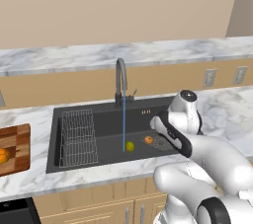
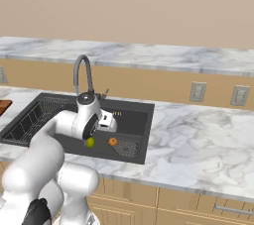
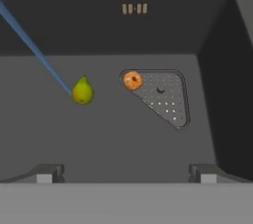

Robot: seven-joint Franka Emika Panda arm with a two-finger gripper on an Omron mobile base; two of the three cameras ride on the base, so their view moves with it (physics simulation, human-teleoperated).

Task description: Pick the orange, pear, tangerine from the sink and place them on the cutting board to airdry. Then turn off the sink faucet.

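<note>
- Above the large dark grey rectangular sink (image 3: 148, 119) I hold my two-finger pincer (image 3: 126, 176) with its tips spread wide apart and nothing between them, so a round fruit can fit in.
- Below me the small yellow-green pear (image 3: 82, 91) lies on the basin floor, right where the thin blue stream of water (image 1: 123, 124) lands; it sits left of my centre line.
- One small round orange-coloured fruit (image 3: 132, 80) rests on the edge of the perforated drain grate (image 3: 165, 97), near the pear but apart from it; I cannot tell whether it is the orange or the tangerine.
- Far to the left, the striped wooden cutting board (image 1: 17, 144) already carries an orange-coloured fruit (image 1: 3, 156), so I judge one of three delivered.
- Behind the basin, the tall dark grey gooseneck faucet (image 1: 120, 82) runs; shutting it off comes last.
</note>
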